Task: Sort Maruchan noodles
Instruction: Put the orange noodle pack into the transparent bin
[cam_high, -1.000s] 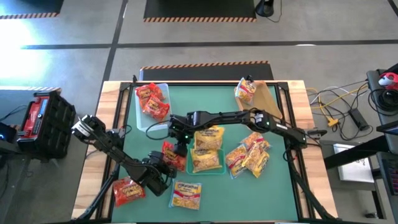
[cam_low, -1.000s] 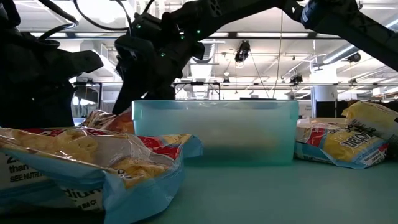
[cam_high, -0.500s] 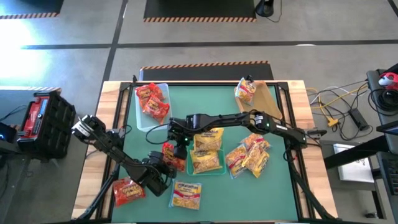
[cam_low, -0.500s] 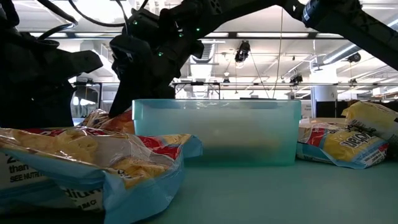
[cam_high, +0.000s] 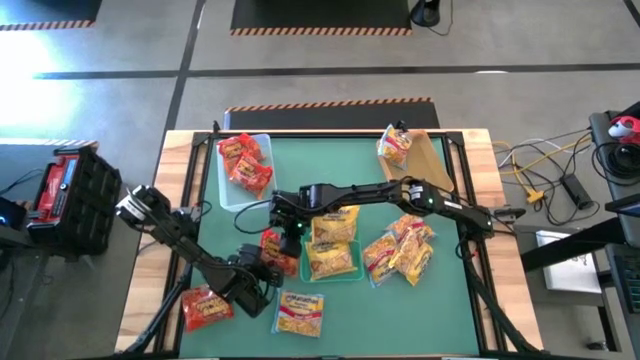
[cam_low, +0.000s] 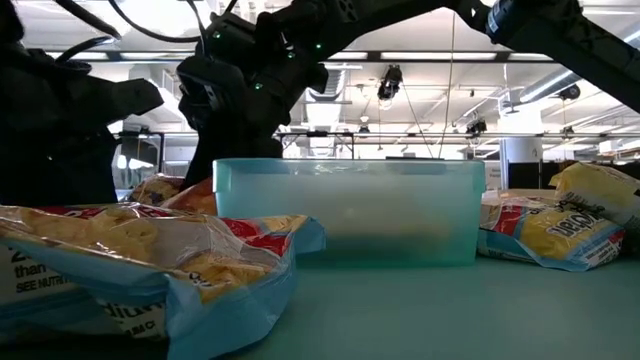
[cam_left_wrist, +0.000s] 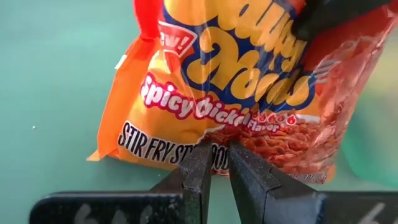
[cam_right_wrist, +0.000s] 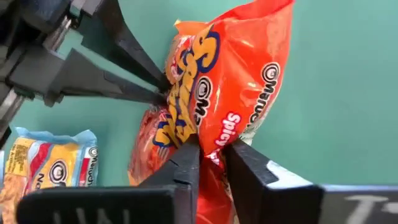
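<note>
Orange noodle packet (cam_left_wrist: 249, 106) on the green table (cam_high: 450, 300) is pinched from opposite ends by left pincer (cam_left_wrist: 214, 165) and right pincer (cam_right_wrist: 211, 155).

Count, high view: packets, bins, arms.
Clear bin (cam_high: 226, 180) at 11 o'clock: about three red-orange packets (cam_high: 243, 160). Teal bin (cam_high: 350, 273) at centre: two yellow packets (cam_high: 333, 240). Two arms. The loose pile at 4 o'clock is too tangled to count.
</note>
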